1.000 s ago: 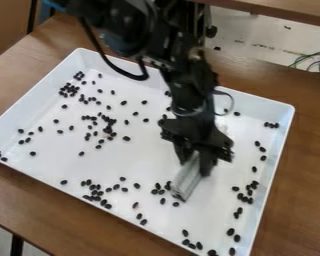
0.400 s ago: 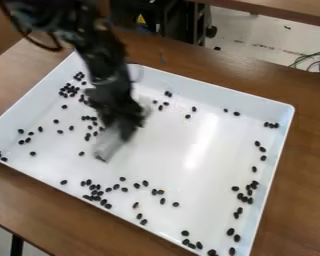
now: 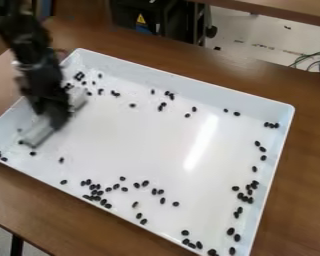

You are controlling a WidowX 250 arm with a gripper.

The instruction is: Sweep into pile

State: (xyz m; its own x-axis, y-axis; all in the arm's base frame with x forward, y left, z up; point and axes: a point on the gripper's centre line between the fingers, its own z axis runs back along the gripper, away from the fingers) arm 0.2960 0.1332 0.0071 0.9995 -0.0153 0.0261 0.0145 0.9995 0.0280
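At the left side of the white tray point(image 3: 179, 75), my gripper point(image 3: 50, 117) hangs low, shut on a pale, translucent sweeping tool point(image 3: 39, 134) whose lower edge is at the tray floor near the left wall. Dark beans point(image 3: 99, 190) are scattered along the front of the tray, with more down the right side, a few near the back wall and a small cluster in the back left corner. A couple of beans lie beside the tool's lower end. The arm and tool hide part of the left wall.
The tray's raised walls enclose the beans on all sides. A brown wooden table point(image 3: 303, 200) supports the tray. Behind it stand dark equipment point(image 3: 139, 15) and, at the far right, loose cables point(image 3: 313, 60) over a pale floor.
My gripper and the tool have moved from the tray's right-centre across to its left side. Beans that lay scattered in the left-centre are no longer there, and the floor there is bare.
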